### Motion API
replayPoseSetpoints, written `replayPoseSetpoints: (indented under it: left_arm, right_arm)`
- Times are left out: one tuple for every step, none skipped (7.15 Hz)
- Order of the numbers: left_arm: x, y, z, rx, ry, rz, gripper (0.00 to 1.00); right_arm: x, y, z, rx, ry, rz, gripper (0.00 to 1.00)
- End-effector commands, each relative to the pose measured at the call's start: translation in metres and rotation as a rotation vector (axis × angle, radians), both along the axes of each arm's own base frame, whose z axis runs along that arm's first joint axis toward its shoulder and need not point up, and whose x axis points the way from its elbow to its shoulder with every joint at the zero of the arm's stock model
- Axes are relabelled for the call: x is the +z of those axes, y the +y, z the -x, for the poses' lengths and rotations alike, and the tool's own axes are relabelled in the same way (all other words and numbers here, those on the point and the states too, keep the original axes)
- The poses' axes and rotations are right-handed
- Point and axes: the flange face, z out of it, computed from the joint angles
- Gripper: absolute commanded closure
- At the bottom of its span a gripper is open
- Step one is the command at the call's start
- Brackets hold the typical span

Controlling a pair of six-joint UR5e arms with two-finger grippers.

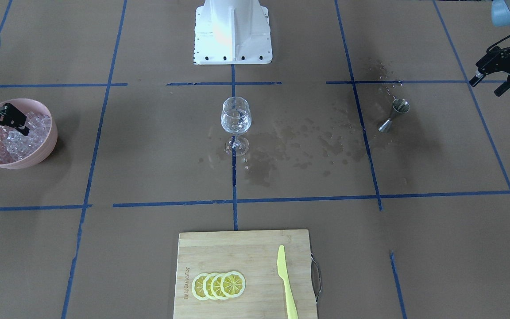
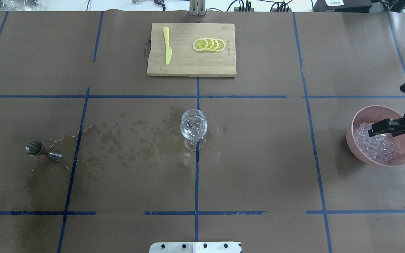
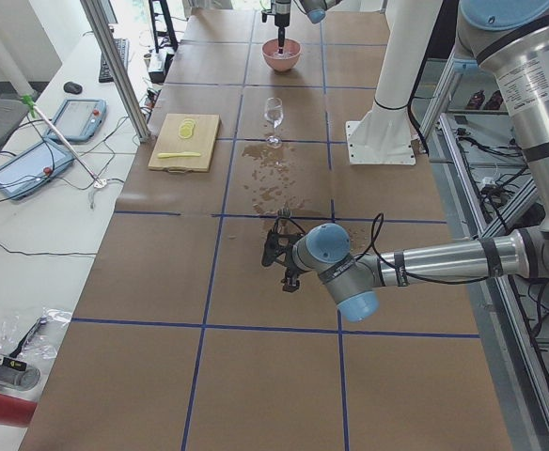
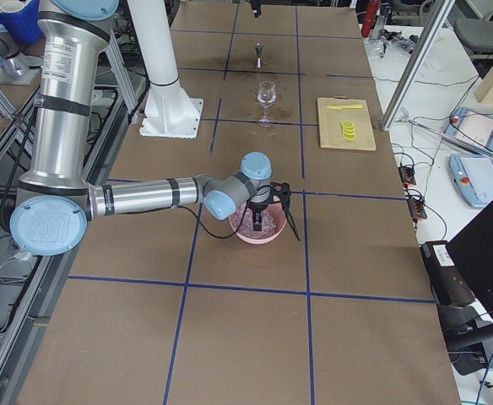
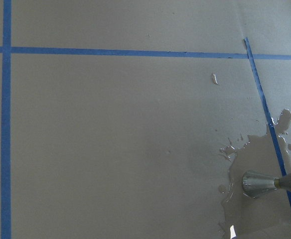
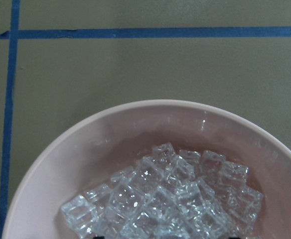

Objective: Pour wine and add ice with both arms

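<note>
The counter [image 2: 258, 175] was matt brown, with smooth blue tape [image 2: 196, 182] lines stuck on it. The wet patches [image 2: 146, 140] looked darker, and properly shiny in the left wrist view. The jigger [image 2: 46, 153] was smooth metal with a satin sheen. The wine glass [image 2: 193, 128] was clear, glossy glass. The bowl [image 2: 360, 154] was pink, smooth and fairly dull, plastic by the look of it. The ice [image 2: 378, 146] in it was clear and glassy with lots of little glints. The cutting board [image 2: 188, 63] was pale matt wood with fine grain and a thin metal handle. The knife [image 2: 167, 45] looked like smooth yellow-green plastic.
</note>
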Motion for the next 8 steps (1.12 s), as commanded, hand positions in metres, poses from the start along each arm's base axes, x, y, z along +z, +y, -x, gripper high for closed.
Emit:
replayPoseSetpoints:
  left_arm:
    - [-0.002,0.001,0.001,-0.007,0.004,-0.020,0.00]
    - [-0.003,0.000,0.001,-0.008,0.003,-0.022,0.00]
    - [-0.003,0.001,0.001,-0.006,0.004,-0.023,0.00]
    - [-0.003,0.000,0.001,-0.009,0.005,-0.023,0.00]
    - [-0.003,0.000,0.001,-0.009,0.004,-0.022,0.00]
    - [-0.003,0.000,0.001,-0.010,0.004,-0.024,0.00]
    - [-0.003,0.000,0.001,-0.010,0.004,-0.024,0.00]
    - [-0.003,0.000,0.001,-0.010,0.004,-0.024,0.00]
  right_arm:
    - [-0.002,-0.005,0.003,0.000,-0.003,-0.007,0.38]
    - [0.000,-0.004,0.003,-0.002,-0.001,-0.003,0.73]
    - [0.001,-0.004,0.002,-0.001,-0.001,0.000,0.92]
    - [0.003,-0.002,0.001,-0.001,0.001,0.003,1.00]
    - [0.003,-0.001,-0.001,0.000,0.002,0.001,1.00]
    - [-0.012,-0.002,-0.002,0.003,-0.013,-0.022,1.00]
    - [-0.039,-0.005,-0.011,0.020,-0.044,-0.056,1.00]
    - [-0.077,-0.005,-0.014,0.036,-0.075,-0.083,1.00]
